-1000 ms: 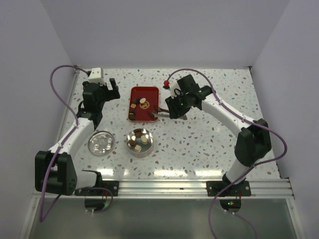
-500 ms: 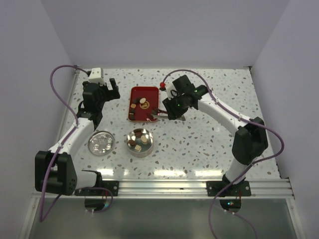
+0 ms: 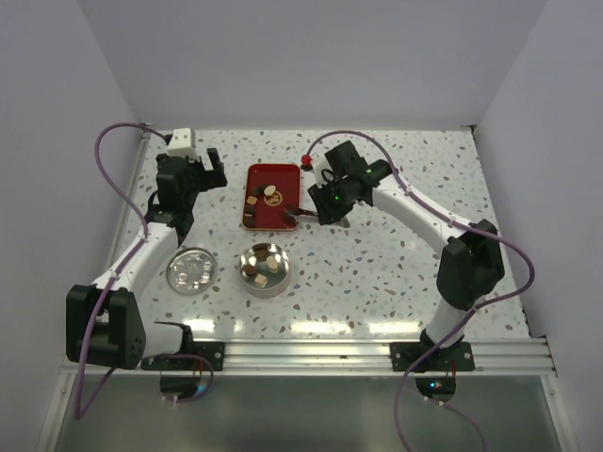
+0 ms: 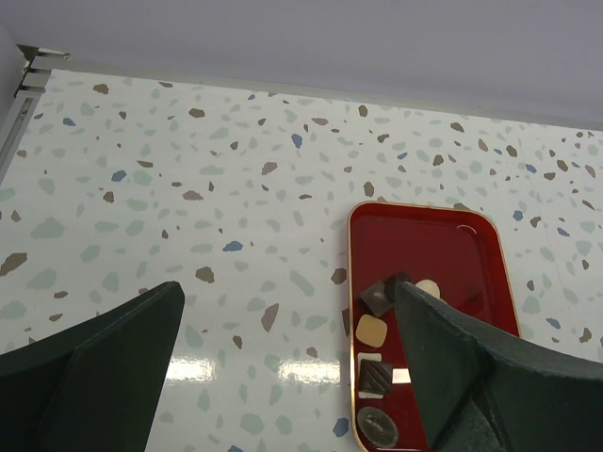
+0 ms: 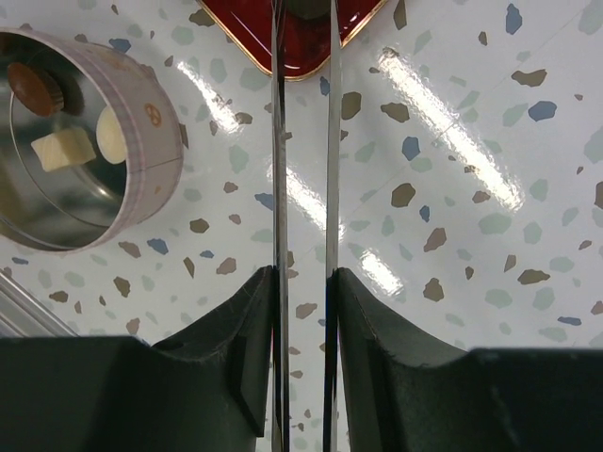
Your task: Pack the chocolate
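Note:
Several small dark and pale chocolates [image 3: 265, 196] lie in a red tray [image 3: 254, 171]; the left wrist view shows them [image 4: 374, 330] along the tray's [image 4: 471, 245] left side. More pieces [image 3: 261, 266] lie in the open round tin [image 3: 279, 282], which also shows in the right wrist view [image 5: 151, 141] with pieces [image 5: 64, 149] inside. My right gripper [image 3: 322, 201] [image 5: 303, 273] is shut on metal tongs [image 5: 279, 188], whose blades reach over the tray's near right corner [image 5: 247, 21]. The tong tips are out of the right wrist view. My left gripper [image 3: 209, 168] [image 4: 287, 292] is open and empty, left of the tray.
The tin's round lid [image 3: 191, 270] lies on the speckled table left of the tin. A small red knob [image 3: 314, 155] sits by the right wrist, behind the tray. Walls close off the table at the back and both sides.
My right arm has moved slightly left, keeping the tongs over the tray's near right corner. The left arm, tin and lid have not moved.

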`<state>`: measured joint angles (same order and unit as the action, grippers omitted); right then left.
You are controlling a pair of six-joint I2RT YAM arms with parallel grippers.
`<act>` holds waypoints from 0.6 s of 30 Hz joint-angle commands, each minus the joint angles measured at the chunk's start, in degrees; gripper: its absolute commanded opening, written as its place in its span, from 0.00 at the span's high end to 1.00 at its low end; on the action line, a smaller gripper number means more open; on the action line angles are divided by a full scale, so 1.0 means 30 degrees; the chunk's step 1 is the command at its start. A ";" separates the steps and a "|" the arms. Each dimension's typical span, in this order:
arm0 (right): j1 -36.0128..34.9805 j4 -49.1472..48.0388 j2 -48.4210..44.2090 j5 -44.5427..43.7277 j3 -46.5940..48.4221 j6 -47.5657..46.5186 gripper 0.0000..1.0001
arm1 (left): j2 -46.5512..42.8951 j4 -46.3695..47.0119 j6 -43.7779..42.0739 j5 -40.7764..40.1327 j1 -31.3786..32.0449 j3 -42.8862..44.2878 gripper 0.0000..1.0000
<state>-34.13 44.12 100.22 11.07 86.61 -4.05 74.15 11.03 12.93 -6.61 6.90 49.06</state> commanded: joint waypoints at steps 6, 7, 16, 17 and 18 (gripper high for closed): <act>-0.0079 -0.0585 -0.1238 0.1113 0.1570 0.0414 0.69 | -0.0019 0.0192 0.0056 -0.0022 0.0104 0.0522 0.00; -0.0079 -0.0556 -0.1356 0.1143 0.1570 0.0414 0.70 | -0.0019 0.0192 0.0056 -0.0023 0.0104 0.0551 0.00; -0.0079 -0.0058 -0.3083 0.2255 0.0984 0.0707 0.70 | -0.0049 0.0104 0.0085 0.0007 0.0104 0.0581 0.00; -0.0079 -0.0029 -0.3289 0.2605 0.0839 0.0852 0.70 | -0.0078 0.0104 0.0085 0.0007 0.0104 0.0610 0.00; -0.0079 -0.0028 -0.3494 0.2841 0.0751 0.0911 0.70 | -0.0078 0.0104 0.0085 0.0007 0.0104 0.0610 0.00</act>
<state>-34.13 44.01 94.37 15.38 88.40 -2.57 74.15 11.00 12.91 -6.61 6.90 49.06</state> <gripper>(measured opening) 0.331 0.997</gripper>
